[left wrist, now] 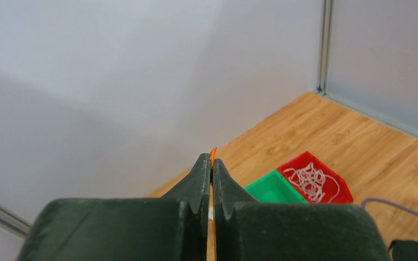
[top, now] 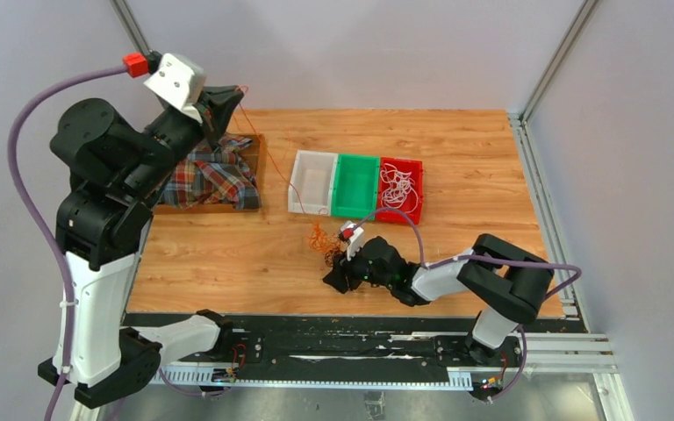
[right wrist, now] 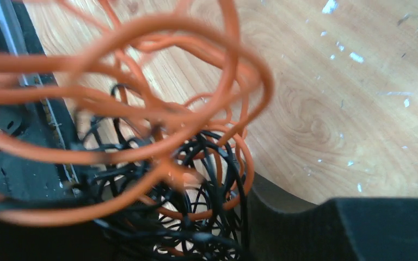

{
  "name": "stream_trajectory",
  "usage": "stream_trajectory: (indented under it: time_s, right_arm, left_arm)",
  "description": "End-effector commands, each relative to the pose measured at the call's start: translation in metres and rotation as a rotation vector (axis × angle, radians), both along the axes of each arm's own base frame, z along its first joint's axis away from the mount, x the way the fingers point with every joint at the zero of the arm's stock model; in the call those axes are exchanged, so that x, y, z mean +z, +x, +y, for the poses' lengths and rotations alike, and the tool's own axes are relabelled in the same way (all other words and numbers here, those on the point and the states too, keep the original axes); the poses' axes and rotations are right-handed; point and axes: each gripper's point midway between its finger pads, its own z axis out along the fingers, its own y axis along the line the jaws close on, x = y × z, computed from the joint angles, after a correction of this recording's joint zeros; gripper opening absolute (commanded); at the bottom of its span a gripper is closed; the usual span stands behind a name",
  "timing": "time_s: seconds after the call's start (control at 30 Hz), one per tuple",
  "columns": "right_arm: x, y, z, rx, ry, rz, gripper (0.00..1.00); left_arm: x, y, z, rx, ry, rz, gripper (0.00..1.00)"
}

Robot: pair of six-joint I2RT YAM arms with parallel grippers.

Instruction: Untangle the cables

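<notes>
My left gripper (top: 226,103) is raised high at the back left, shut on a thin orange cable (left wrist: 213,151) that pokes out past its tips. From there the strand slants down to a tangle of orange and black cables (top: 324,243) on the table's front middle. My right gripper (top: 337,270) lies low against that tangle. In the right wrist view its jaws stand apart, with orange loops (right wrist: 196,32) and black loops (right wrist: 207,179) filling the gap beside one finger (right wrist: 315,228). White cables (top: 395,186) lie in the red bin.
Three bins stand in a row at mid-table: white (top: 301,184), green (top: 355,184) and red (top: 417,197). A plaid cloth (top: 211,175) lies on a brown tray at the back left. Purple hoses run along both arms.
</notes>
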Motion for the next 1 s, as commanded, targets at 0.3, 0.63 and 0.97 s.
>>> stream_trajectory:
  time_s: [0.3, 0.63, 0.97]
  right_arm:
    - [0.068, 0.023, -0.001, -0.013, 0.062, -0.07, 0.52]
    - [0.078, 0.021, 0.023, 0.082, 0.05, -0.074, 0.56]
    - [0.055, 0.041, 0.058, 0.127, -0.052, -0.087, 0.56]
  left_arm:
    - [-0.118, 0.0, -0.007, -0.04, 0.128, 0.239, 0.0]
    - [-0.179, -0.008, 0.007, 0.008, 0.196, 0.333, 0.0]
    - [-0.203, -0.013, 0.023, 0.062, 0.269, 0.362, 0.0]
